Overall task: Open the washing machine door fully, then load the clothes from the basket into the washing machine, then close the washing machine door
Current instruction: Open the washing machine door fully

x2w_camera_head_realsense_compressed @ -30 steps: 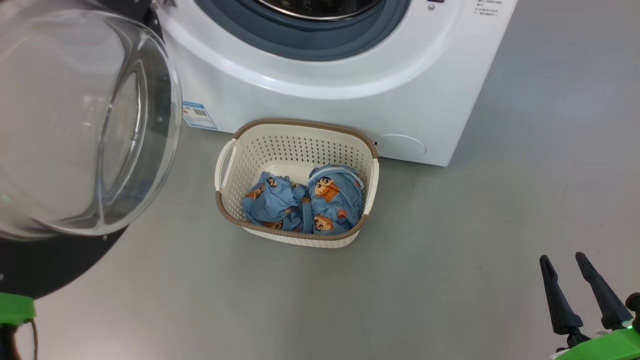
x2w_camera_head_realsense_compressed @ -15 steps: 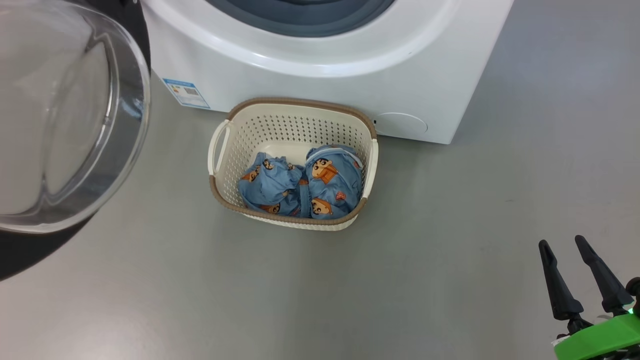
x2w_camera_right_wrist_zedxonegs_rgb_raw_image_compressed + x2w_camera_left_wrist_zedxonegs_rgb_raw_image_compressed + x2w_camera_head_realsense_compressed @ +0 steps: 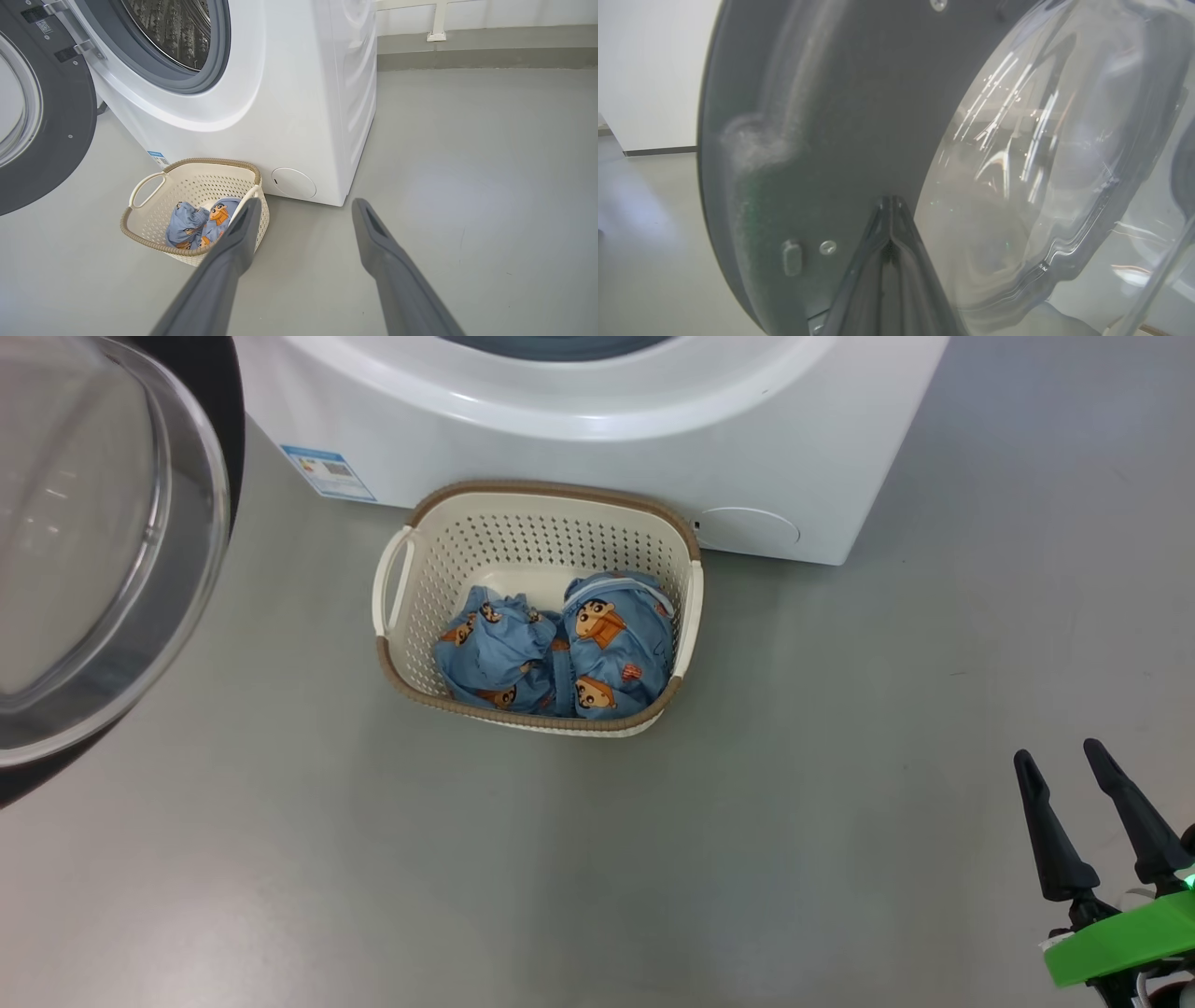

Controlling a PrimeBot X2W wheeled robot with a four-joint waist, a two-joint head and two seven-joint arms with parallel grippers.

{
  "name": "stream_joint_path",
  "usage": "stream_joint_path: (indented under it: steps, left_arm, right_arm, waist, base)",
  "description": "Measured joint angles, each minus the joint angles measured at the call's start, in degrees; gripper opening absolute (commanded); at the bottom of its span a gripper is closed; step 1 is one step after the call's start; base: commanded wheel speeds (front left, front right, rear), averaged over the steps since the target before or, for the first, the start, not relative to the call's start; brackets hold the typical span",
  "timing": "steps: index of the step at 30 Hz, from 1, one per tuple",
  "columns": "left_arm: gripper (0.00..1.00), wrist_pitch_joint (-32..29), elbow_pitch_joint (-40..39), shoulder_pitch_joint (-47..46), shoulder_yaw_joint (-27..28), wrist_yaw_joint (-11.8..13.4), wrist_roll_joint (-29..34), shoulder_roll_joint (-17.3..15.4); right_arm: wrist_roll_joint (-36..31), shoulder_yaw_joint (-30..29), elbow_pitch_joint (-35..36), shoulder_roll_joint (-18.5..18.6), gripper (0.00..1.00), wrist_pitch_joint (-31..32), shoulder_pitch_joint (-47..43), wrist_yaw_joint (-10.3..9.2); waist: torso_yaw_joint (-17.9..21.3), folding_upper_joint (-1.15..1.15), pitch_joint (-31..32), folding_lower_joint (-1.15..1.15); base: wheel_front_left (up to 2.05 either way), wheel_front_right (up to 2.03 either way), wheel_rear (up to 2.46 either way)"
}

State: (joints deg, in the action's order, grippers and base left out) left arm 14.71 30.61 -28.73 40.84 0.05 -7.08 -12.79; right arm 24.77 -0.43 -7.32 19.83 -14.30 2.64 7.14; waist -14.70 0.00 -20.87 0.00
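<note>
Clothes [image 3: 560, 649] are seen bundled in the basket [image 3: 551, 537], set on the floor [image 3: 597, 859] just before the washing machine [image 3: 579, 448]. The washing machine door [image 3: 103, 569] is swung open at the left. The left gripper [image 3: 892, 201] is pinched together, empty, close against the door's dark rim. The right gripper [image 3: 1057, 756] is spread wide, empty, well apart from the basket.

White washing machine [image 3: 597, 467], front-loader, drum port uncovered. Door [image 3: 93, 569] swung open at machine's left, glass bowl bulging outward. Cream basket [image 3: 532, 537] upright just before machine's front; two blue clothes [image 3: 551, 653] bunched inside.
</note>
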Motion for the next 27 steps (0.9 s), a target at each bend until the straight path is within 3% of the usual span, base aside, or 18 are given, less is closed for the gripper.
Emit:
stream_joint_path:
  steps: [8,15,20,27]
  left_arm:
    - [0.00,0.0,-1.0,-0.6,0.7,2.6,1.6,0.4]
    - [0.00,0.0,-8.5,3.7,-0.9,3.2,2.9,6.3]
    - [0.00,0.0,-12.5,7.8,-2.1,2.2,2.9,8.7]
    - [0.00,0.0,-14.2,10.5,-5.0,-1.8,2.6,9.5]
  right_arm:
    - [0.0,0.7,0.1,0.1,1.00,0.0,0.2,0.00]
    - [0.1,1.1,-0.4,-0.1,1.00,0.0,0.0,0.00]
    - [0.1,1.2,-0.7,-0.2,1.00,0.0,-0.2,0.00]
    - [0.0,1.3,-0.9,-0.4,1.00,0.0,-1.4,0.00]
  waist:
    - [0.6,0.00,-0.3,0.00]
    - [0.5,0.00,2.0,0.00]
    - [0.3,0.00,3.9,-0.01]
    - [-0.3,0.00,7.7,-0.01]
  base:
    - [0.00,0.00,0.00]
    - [0.00,0.00,0.00]
    - [0.00,0.00,0.00]
    - [0.00,0.00,0.00]
